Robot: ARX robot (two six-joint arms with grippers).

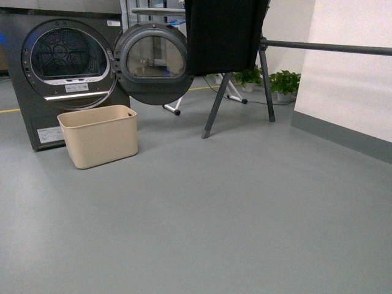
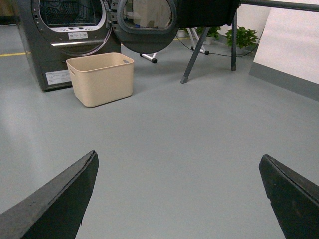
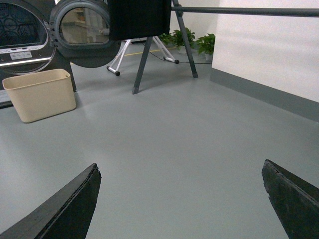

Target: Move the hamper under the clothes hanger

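The beige hamper (image 1: 101, 136) stands on the grey floor right in front of the dryer, left of the clothes hanger. It also shows as the hamper (image 2: 102, 78) and hamper (image 3: 40, 93) in the wrist views. The clothes hanger (image 1: 318, 46) is a dark bar on angled legs, with a black cloth (image 1: 223, 35) draped over it. Its bar (image 3: 239, 10) runs toward the wall. My left gripper (image 2: 178, 162) and right gripper (image 3: 180, 169) are both open over bare floor, well short of the hamper. Neither arm shows in the front view.
A dark grey dryer (image 1: 58, 73) stands behind the hamper with its round door (image 1: 152, 61) swung open toward the rack. A white wall with grey skirting (image 1: 343, 131) runs along the right. Potted plants (image 1: 283, 82) and a white folding stand (image 1: 173, 109) sit behind the rack.
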